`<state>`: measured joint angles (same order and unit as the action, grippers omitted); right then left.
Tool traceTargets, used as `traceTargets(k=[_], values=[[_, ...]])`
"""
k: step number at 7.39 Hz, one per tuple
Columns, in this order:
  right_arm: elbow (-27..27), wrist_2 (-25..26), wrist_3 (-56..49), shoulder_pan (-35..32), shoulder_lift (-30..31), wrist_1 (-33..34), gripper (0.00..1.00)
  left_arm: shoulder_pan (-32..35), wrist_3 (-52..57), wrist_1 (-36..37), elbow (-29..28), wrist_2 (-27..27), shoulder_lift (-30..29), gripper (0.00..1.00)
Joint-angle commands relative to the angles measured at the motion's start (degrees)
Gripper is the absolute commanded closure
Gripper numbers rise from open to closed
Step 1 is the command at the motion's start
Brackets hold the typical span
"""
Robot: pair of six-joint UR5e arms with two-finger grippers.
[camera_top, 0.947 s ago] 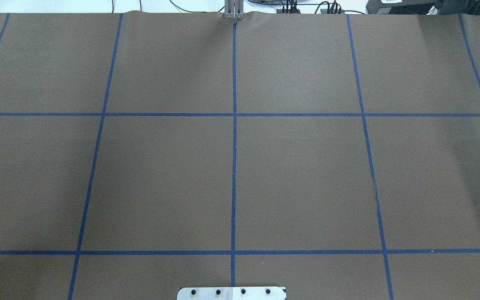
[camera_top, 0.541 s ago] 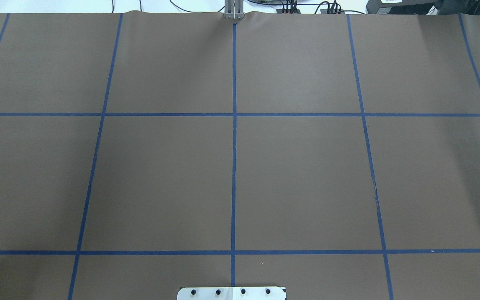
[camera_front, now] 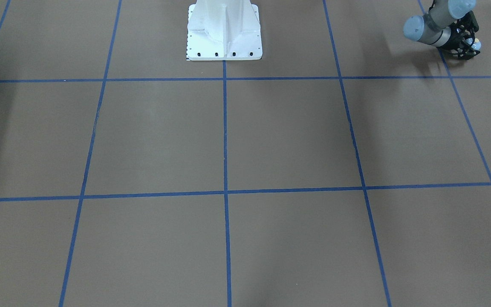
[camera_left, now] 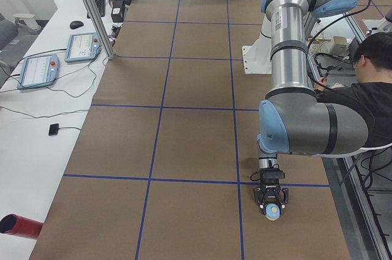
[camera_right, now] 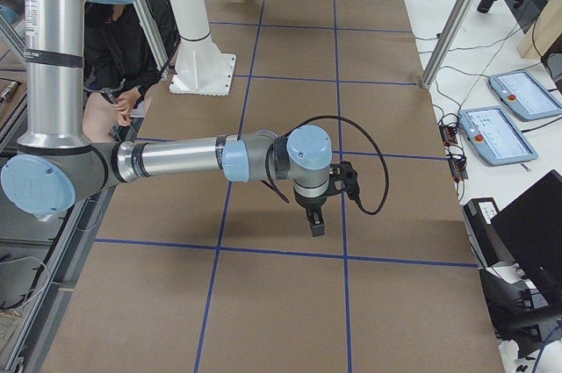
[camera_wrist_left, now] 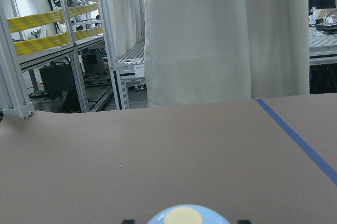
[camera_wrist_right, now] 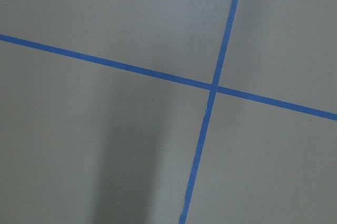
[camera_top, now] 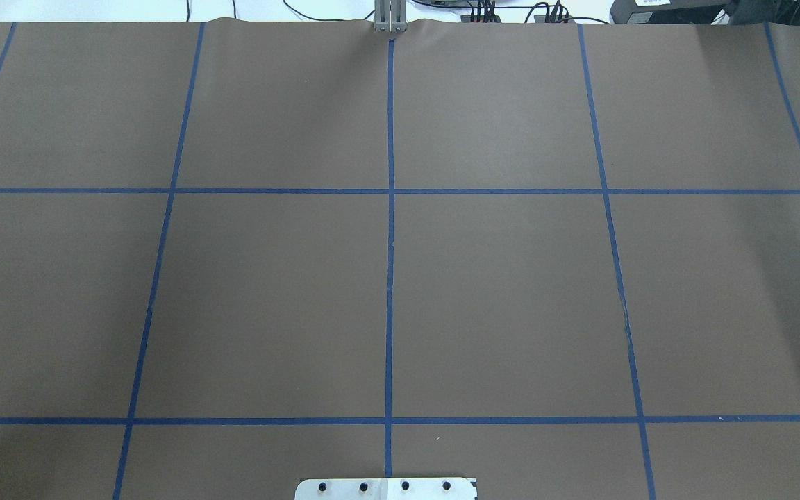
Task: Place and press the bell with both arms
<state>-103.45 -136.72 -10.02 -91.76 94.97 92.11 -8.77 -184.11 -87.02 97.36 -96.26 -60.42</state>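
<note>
The light-blue bell [camera_left: 272, 212] with its cream button sits between the black fingers of my left gripper [camera_left: 271, 205], low over the brown table near the table's left end. In the front-facing view the left gripper [camera_front: 469, 46] is at the top right with the bell [camera_front: 476, 43] at its tip. The left wrist view shows only the bell's top [camera_wrist_left: 181, 216] at the bottom edge. My right gripper [camera_right: 314, 225] hangs pointing down over the table's right part and shows only in the right side view, and it is open.
The white pedestal [camera_front: 224, 34] stands at the robot's edge of the table. Blue tape lines [camera_top: 390, 278] divide the brown mat into squares. A person [camera_left: 361, 95] sits behind the robot. Teach pendants [camera_left: 82, 46] and a red cylinder [camera_left: 18, 226] lie on the white side bench.
</note>
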Motion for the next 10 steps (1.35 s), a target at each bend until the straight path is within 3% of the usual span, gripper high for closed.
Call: traceTargets(k=[1,2,3,4,6,8,10], values=[[0.0,0.0,0.0,0.0,-0.2,0.0,0.0,-0.4,-0.1,-2.1,0.7,-0.1,2.7,1.0],[0.0,0.0,0.0,0.0,-0.3,0.0,0.0,-0.4,2.6,-6.3,3.6,-0.2,7.3,1.0],[0.0,0.0,0.0,0.0,-0.2,0.0,0.0,-0.3,4.7,-6.6,12.1,-0.2,14.1,1.0],[0.0,0.0,0.0,0.0,-0.2,0.0,0.0,0.1,7.4,-6.1,17.2,-0.2,17.3,1.0],[0.2,0.1,0.1,0.1,-0.7,0.1,0.0,0.4,13.2,-2.7,23.4,-0.7,18.8,1.0],[0.4,0.0,0.1,0.1,-0.9,0.3,0.0,9.9,25.5,3.0,27.7,-2.2,18.0,1.0],[0.6,-0.2,0.1,0.1,-1.0,0.3,0.0,16.0,37.8,3.4,28.6,2.7,15.8,1.0]])
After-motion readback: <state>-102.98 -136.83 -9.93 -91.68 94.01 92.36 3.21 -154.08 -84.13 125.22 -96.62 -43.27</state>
